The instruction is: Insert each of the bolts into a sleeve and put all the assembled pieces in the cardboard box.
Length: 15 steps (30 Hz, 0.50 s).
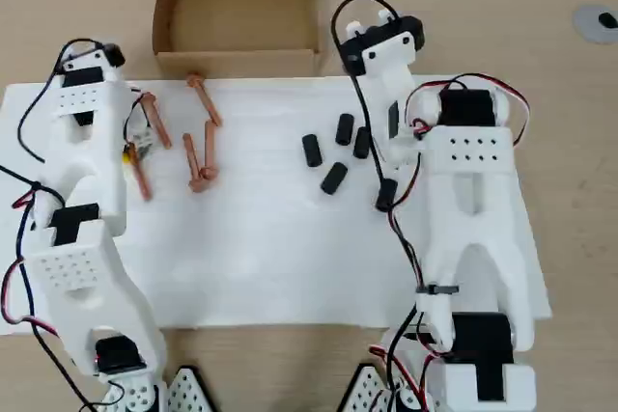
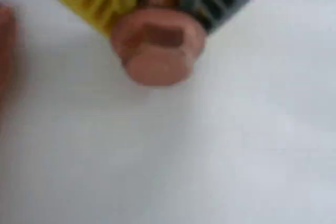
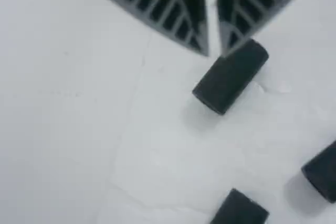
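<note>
Table, near edge outward: my left gripper (image 2: 157, 3) was clamped on a copper-coloured bolt (image 2: 157, 48), one yellow jaw and one dark jaw pressed against the shank. The flanged head sat low over the white sheet (image 1: 261, 258); whether it touched, I could not tell. My right gripper (image 3: 211, 38) stood with its dark jaws drawn almost together and nothing between them, the tips just beside a black sleeve (image 3: 231, 77) lying on its side. Farther out lay four more sleeves (image 1: 334, 178) in a loose cluster near my right arm. Four loose bolts (image 1: 205, 98) were scattered across the left half, two of them touching at the heads. Beyond the sheet's far edge, on the wooden table (image 1: 560, 142), stood the cardboard box (image 1: 164, 16), open at the top.
</note>
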### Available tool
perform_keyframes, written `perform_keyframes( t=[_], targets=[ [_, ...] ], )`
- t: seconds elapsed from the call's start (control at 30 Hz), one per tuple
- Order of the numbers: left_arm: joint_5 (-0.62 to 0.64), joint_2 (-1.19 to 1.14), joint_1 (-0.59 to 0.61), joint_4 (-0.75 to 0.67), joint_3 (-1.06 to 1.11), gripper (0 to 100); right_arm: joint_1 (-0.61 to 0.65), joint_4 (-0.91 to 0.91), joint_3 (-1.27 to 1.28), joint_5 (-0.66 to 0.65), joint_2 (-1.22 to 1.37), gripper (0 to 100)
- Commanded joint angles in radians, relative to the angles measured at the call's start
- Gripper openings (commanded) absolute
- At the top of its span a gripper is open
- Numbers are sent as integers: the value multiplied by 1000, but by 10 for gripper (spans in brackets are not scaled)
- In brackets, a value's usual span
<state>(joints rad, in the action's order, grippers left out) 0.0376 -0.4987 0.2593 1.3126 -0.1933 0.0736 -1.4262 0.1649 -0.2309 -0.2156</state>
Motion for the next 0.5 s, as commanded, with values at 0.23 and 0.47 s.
perform_keyframes(
  t=[0.23, 0.47],
  targets=[
    [-38, 495, -14, 305, -186, 10, 16, 11, -2, 114, -38, 12],
    [-127, 791, -58, 361, -21, 10, 147, 8, 8, 391, -13, 12]
  ],
)
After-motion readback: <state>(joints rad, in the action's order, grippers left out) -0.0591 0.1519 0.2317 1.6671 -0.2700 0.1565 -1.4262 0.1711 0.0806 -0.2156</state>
